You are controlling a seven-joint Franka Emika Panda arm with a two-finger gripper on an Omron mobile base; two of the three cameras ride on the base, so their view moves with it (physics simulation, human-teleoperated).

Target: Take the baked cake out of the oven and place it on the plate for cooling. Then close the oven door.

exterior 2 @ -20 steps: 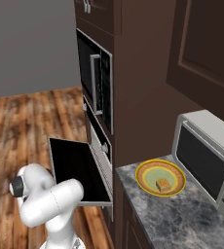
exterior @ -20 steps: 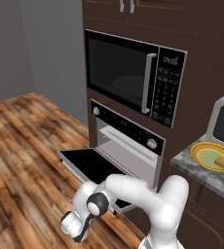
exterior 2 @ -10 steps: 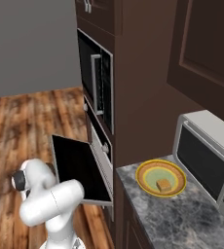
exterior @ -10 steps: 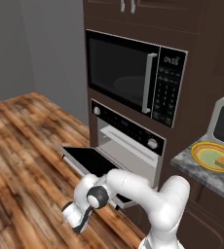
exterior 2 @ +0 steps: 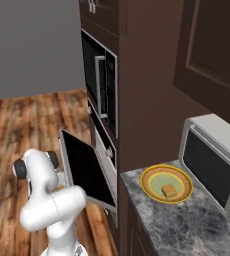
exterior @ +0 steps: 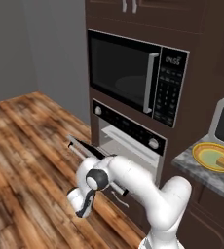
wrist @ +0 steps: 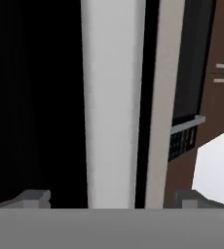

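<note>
Dark kitchen cabinetry: cake (exterior 2: 170, 191) already on plate (exterior 2: 150, 176), worktop's three o'clock. Gripper (exterior: 85, 206), open, under the half-raised oven door (exterior 2: 84, 167); next, push upward.

Cake (exterior 2: 169, 190) on plate (exterior 2: 152, 179), oven door (exterior 2: 84, 167) seemingly half-raised

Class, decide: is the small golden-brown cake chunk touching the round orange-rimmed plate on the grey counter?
Touching. In the right base view the small golden-brown cake chunk sits directly on the plate's pale centre with no gap beneath it.
</note>
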